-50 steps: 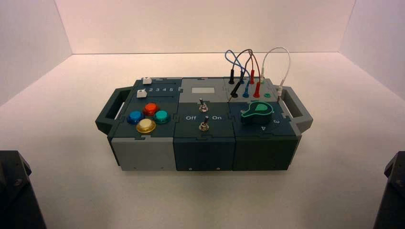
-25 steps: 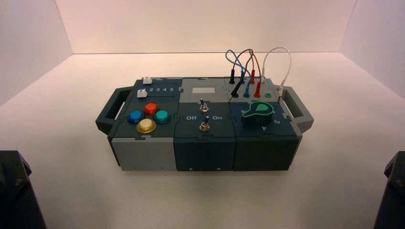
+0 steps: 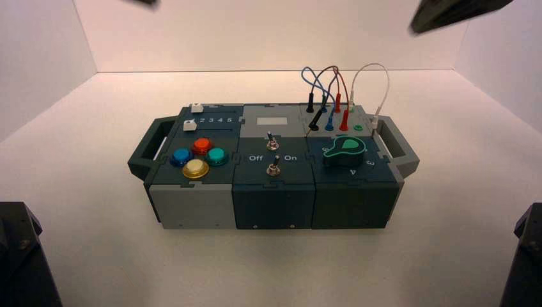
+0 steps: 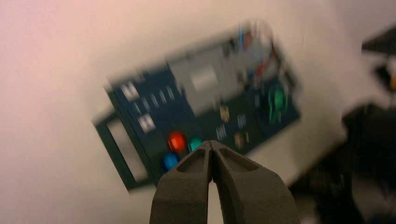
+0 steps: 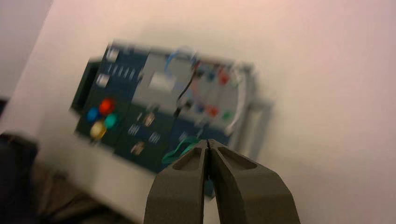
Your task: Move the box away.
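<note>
The box [image 3: 271, 201] stands in the middle of the white table, dark teal and grey, with a handle at each end [image 3: 150, 146]. Its top carries coloured push buttons [image 3: 198, 158] at the left, two toggle switches [image 3: 273, 155] in the middle, a green dial [image 3: 345, 148] at the right and looped wires [image 3: 339, 83] behind. My left gripper [image 4: 211, 142] is shut and empty, high above the box [image 4: 201, 98] on its button side. My right gripper [image 5: 207, 141] is also shut and empty, above the box [image 5: 159, 107] near the dial.
White walls close the table in at the back and both sides. Dark arm bases stand at the near left [image 3: 22, 256] and near right [image 3: 525, 256] corners. Blurred dark arm parts cross the high view's top edge at the left [image 3: 144, 2] and right [image 3: 454, 13].
Dark blurred parts of both arms have come into the top of the high view. The box has not moved.
</note>
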Robot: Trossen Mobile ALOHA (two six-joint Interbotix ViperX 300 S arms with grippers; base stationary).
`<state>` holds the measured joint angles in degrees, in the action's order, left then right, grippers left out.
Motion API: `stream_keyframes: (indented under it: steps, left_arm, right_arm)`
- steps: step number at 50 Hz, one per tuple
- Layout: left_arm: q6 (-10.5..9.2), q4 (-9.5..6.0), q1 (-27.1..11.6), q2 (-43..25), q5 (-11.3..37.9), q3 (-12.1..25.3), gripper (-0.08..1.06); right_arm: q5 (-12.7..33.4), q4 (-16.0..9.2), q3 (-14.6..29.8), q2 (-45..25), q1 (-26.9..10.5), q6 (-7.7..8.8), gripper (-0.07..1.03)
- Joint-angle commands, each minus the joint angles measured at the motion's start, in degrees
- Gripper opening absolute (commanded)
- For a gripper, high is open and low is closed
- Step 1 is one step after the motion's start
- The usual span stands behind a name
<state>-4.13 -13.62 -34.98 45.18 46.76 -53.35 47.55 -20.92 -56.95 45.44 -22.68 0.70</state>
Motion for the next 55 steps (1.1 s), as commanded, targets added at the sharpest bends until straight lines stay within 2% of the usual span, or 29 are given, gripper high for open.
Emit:
stream_keyframes:
  steps: [1, 6, 9, 18, 28, 34, 42, 49, 55]
  left_arm:
    - [-0.53, -1.14, -3.16, -6.33, 3.52, 2.72, -0.03]
    - [-0.53, -2.9, -5.45, -9.32, 3.52, 2.37, -0.03]
    - [-0.62, -4.57, -6.77, -10.55, 3.16, 2.2, -0.03]
    - [-0.53, -8.09, -10.02, -13.27, 1.49, -0.35, -0.03]
    - [-0.53, -9.67, -11.51, -16.61, -2.11, -5.54, -0.03]
    - [-0.53, -10.11, -12.04, -17.23, -2.46, -7.03, -0.03]
    - [-0.53, -12.66, -13.36, -16.44, -2.02, -7.82, -0.03]
    - [-0.62, -13.1, -14.59, -17.14, -2.9, -9.23, -0.03]
    - [-0.44, -12.74, -14.68, -18.19, -5.27, -10.02, -0.03]
  right_arm:
    - [-0.09, -3.78, 1.93, -4.75, -4.31, -0.62, -0.02]
    - [-1.14, -6.68, 1.76, -8.53, -8.35, -0.88, -0.02]
    - [-1.93, -7.91, 1.58, -10.9, -10.81, -1.14, -0.02]
    - [-7.03, -12.3, -0.26, -18.11, -19.16, -2.29, -0.02]
    - [-11.6, -15.73, -2.55, -25.31, -23.82, -2.29, -0.02]
    - [-12.57, -16.17, -2.9, -29.44, -25.14, -2.29, -0.02]
    - [-12.74, -16.96, -2.9, -33.13, -27.42, -2.29, -0.02]
    - [-13.89, -17.75, -3.08, -34.98, -28.12, -2.29, -0.02]
    - [-15.12, -17.75, -3.08, -35.77, -28.21, -2.29, -0.02]
